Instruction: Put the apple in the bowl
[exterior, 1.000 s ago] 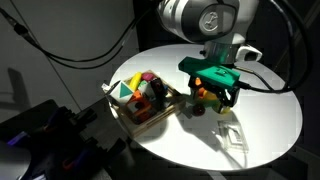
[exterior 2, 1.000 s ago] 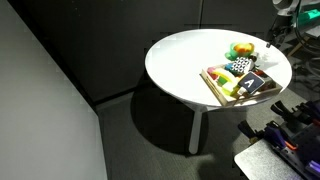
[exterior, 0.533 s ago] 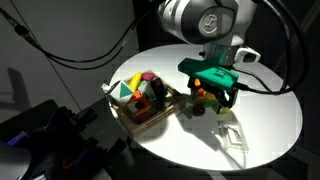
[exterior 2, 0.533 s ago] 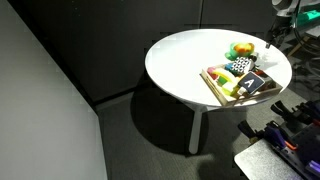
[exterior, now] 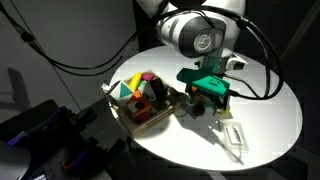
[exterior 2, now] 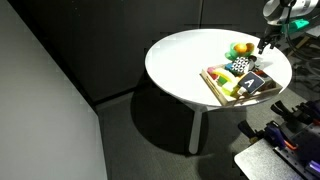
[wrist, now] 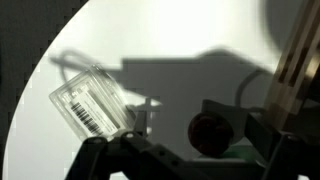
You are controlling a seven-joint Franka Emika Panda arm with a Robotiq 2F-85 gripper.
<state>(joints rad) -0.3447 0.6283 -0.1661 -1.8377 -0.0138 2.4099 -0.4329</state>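
Change: the gripper [exterior: 208, 100] is seen lower and nearer the wooden tray [exterior: 135, 118] than half a second ago.
Gripper: its fingers are held spread, and nothing is pinched.
Apple [wrist: 212, 130]: it is set on the table [exterior: 270, 120] between the fingers, near the clear box [wrist: 92, 100], away from the edges.
Bowl [exterior 2: 234, 52]: it is placed by the tray, and orange and yellow fruit are held in it.
Tray: it is filled with coloured blocks and set at the table's edge.

White rounded arm [exterior: 196, 34] carries black cables [exterior: 270, 55] and a green wrist bracket [exterior: 205, 80].
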